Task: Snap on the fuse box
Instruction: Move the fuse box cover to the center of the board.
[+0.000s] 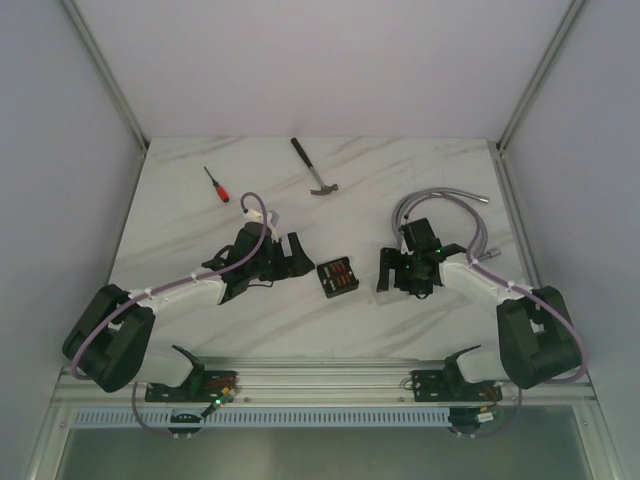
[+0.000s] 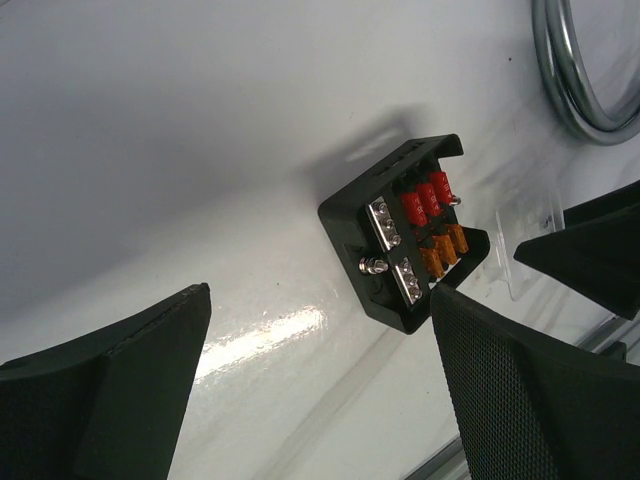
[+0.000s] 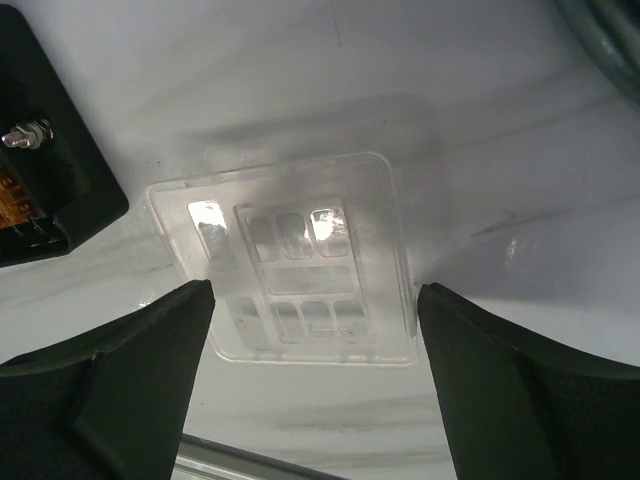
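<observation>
The right claw [image 3: 312,295] hangs open and wide just above the table [image 1: 200,300], holding nothing. Its 2 dark fingers [image 3: 110,390] stand on either side of a clear cover [image 3: 290,265], a flat see-through plastic piece with moulded rows of little windows, lying flat on the white marbled top. I cannot tell whether the pads touch its edges. Just beside the cover, at the left edge of the right wrist view, a corner of the fuse box [image 1: 337,277] shows.

The left claw [image 2: 320,300] is also spread wide and empty, its fingers well apart and pointing toward the box from the other side without touching it. The box sits on the table between the 2 claws, near the middle of the workspace and toward the arms' bases. It is uncovered, a squarish black tray, and in the left wrist view I count 3 red fuses [image 2: 427,198], 3 orange fuses [image 2: 445,248] and silver screw terminals.

Farther out, a grey flexible metal hose [image 1: 440,200] loops behind the right arm. Toward the far edge lie a hammer [image 1: 318,172] and a red-handled screwdriver [image 1: 216,185], well apart from the box.
</observation>
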Motion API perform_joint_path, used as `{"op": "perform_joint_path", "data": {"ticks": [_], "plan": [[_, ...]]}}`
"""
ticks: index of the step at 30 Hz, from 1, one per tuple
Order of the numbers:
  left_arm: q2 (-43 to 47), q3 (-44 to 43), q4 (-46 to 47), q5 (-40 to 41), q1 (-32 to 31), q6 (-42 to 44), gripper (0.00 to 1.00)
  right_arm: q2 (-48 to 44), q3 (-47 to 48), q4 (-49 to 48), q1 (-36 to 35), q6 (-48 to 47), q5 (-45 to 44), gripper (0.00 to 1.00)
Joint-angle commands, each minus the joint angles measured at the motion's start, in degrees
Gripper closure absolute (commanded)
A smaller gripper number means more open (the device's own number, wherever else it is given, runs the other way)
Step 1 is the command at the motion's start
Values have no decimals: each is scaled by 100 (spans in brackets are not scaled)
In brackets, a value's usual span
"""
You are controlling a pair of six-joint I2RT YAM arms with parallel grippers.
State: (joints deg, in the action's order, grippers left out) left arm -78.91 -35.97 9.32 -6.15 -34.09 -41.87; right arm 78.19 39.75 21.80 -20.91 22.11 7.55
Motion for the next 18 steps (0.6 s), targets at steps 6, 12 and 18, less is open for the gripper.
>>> {"op": "perform_joint_path", "data": {"ticks": [6, 12, 18], "plan": [[23, 6, -79, 18, 25, 65, 0, 72, 377, 552, -293, 40, -606, 17], [51, 19, -107, 35, 20, 47, 0, 125, 590, 842, -299, -163, -1054, 16], [45, 25, -119, 36, 25, 30, 0, 299, 535, 685, -362, -304, -789, 20]]}}
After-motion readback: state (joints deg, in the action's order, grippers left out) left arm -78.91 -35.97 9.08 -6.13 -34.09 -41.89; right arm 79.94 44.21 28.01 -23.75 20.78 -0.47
